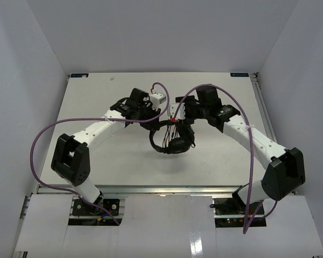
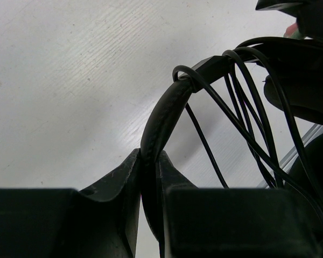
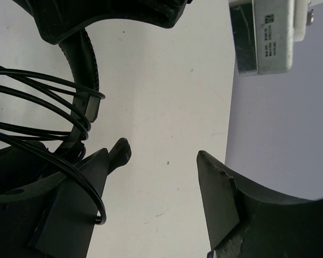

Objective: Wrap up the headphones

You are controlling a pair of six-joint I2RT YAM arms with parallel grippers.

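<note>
Top view: the black over-ear headphones [image 1: 172, 141] sit mid-table [image 1: 113, 161], between the two arms' wrists. Open tabletop surrounds them, and the white walls [image 1: 32, 80] and table edges stand well apart.

Left wrist view: the left gripper [image 2: 148, 161] is clamped tight on the padded headband [image 2: 164, 113]. Thin cord [image 2: 242, 107] loops cross the band higher up.

Right wrist view: the right gripper [image 3: 153, 161] stands wide apart, holding nothing. Cord loops run just beside one finger [image 3: 91, 183], and bare table shows between the jaws.
</note>
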